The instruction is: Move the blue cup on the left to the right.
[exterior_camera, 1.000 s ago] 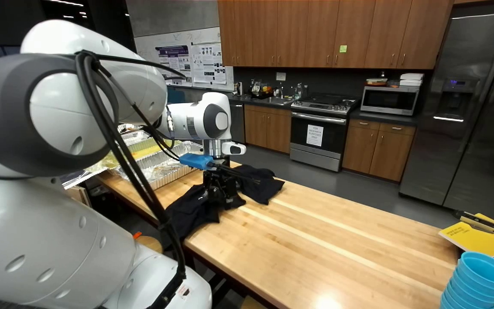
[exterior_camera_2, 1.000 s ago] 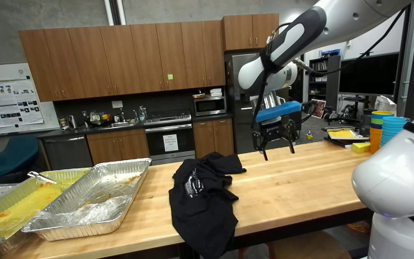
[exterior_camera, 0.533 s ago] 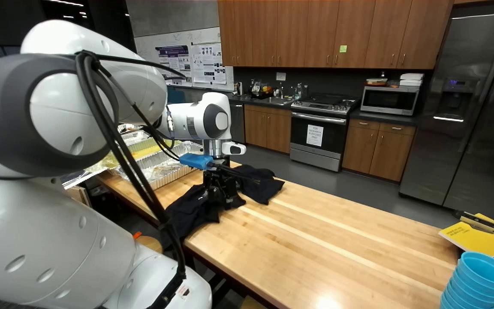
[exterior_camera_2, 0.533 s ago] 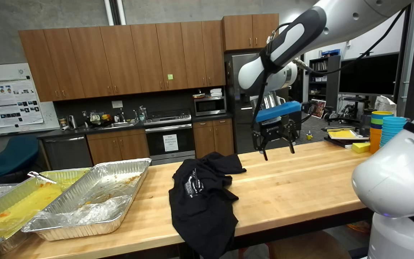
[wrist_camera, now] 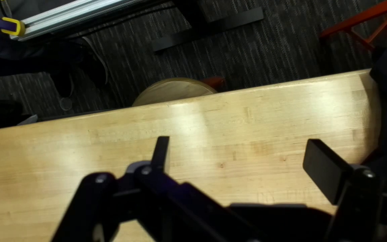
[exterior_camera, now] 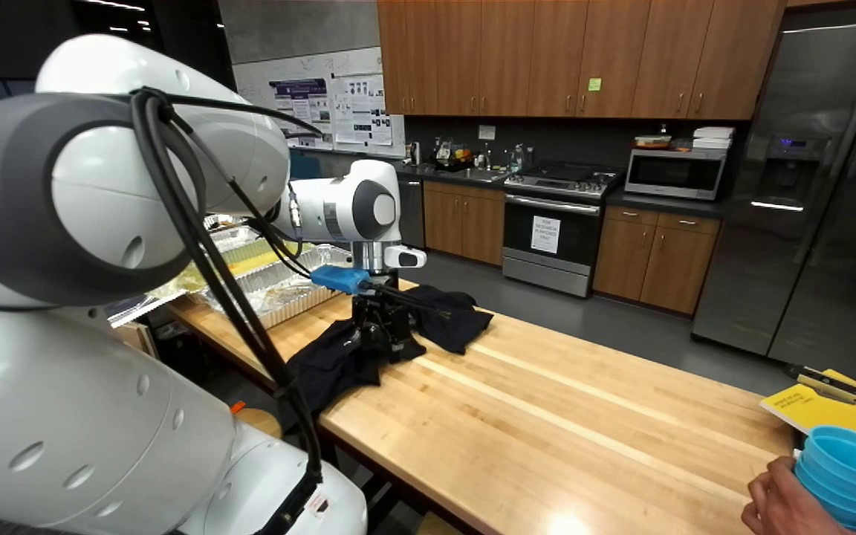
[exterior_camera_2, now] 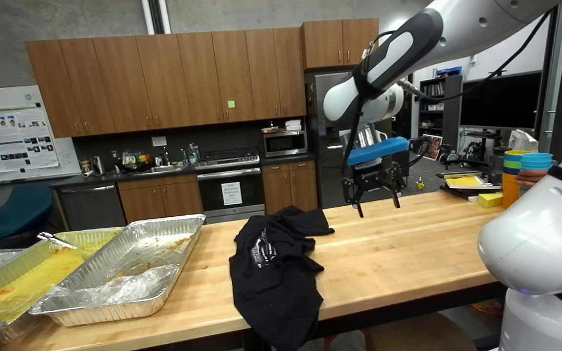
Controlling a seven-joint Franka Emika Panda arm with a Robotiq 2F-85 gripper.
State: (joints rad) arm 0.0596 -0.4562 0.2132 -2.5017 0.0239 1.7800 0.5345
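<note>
Couldn't see all of the blue cup stack [exterior_camera_2: 536, 160] behind hand [exterior_camera_2: 531, 177] and robot arm [exterior_camera_2: 537, 234] in an exterior view. Couldn't read print [exterior_camera_2: 263, 250] on black shirt [exterior_camera_2: 286, 292]. Got gripper [wrist_camera: 240, 158] blurred, cut off at bottom in wrist view.

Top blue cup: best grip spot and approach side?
I'd pinch the rim of the top blue cup from straight above, away from the person's hand, with one finger of the open gripper inside. Its mouth faces up; a side squeeze could catch cups nested below and meet the hand holding them. Best wait until it lets go.
</note>
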